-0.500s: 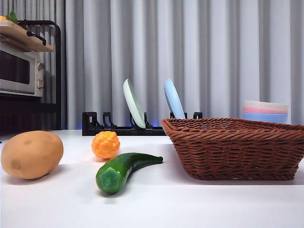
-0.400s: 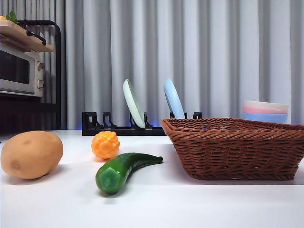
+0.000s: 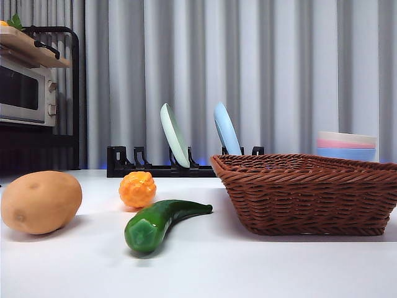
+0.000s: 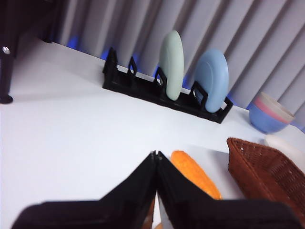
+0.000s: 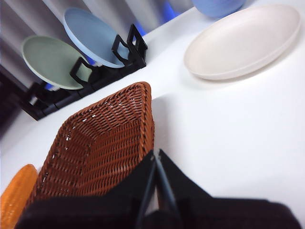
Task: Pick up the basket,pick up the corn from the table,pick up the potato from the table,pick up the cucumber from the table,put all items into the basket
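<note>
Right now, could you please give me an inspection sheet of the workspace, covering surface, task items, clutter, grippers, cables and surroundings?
Surface: white table, no spills seen.
Basket: upright on the table; nothing seen inside from the wrist views.
Potato: on the table, apart from the others.
Corn: on the table behind the cucumber.
Cucumber: on the table, cut end toward the front camera.
Clutter: black rack holding a green plate and a blue plate; stacked bowls; white plate.
Grippers: left gripper shut, above the table near the corn; right gripper shut, over the basket's edge.
Cables: nothing seen.
Surroundings: grey curtain; microwave on a shelf.
</note>
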You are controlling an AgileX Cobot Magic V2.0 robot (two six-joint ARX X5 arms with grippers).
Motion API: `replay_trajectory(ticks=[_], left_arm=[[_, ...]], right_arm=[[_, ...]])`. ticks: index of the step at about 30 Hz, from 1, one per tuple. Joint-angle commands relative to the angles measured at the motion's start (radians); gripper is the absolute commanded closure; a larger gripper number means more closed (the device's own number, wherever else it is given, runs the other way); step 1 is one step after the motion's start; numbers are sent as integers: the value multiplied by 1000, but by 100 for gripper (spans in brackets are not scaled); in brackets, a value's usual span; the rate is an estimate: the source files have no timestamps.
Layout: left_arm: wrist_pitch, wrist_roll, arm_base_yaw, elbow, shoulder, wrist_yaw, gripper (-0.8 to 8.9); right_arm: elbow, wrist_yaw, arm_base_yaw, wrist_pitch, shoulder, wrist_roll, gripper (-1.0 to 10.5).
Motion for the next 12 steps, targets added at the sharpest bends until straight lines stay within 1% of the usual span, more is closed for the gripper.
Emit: replay_trajectory(ticks=[1, 6, 9, 12], left_arm=[[5, 38, 2, 58, 82, -2, 821], [5, 128, 1, 185, 271, 31, 821], [-3, 164, 1, 267, 397, 80, 821], [-21, 182, 1, 349, 527, 153, 821]], right_arm=[[81, -2, 1, 0, 114, -76, 957], [233, -9, 1, -1, 314, -165, 956], [325, -66, 0, -19, 426, -198, 956], [426, -113, 0, -81, 537, -233, 956]])
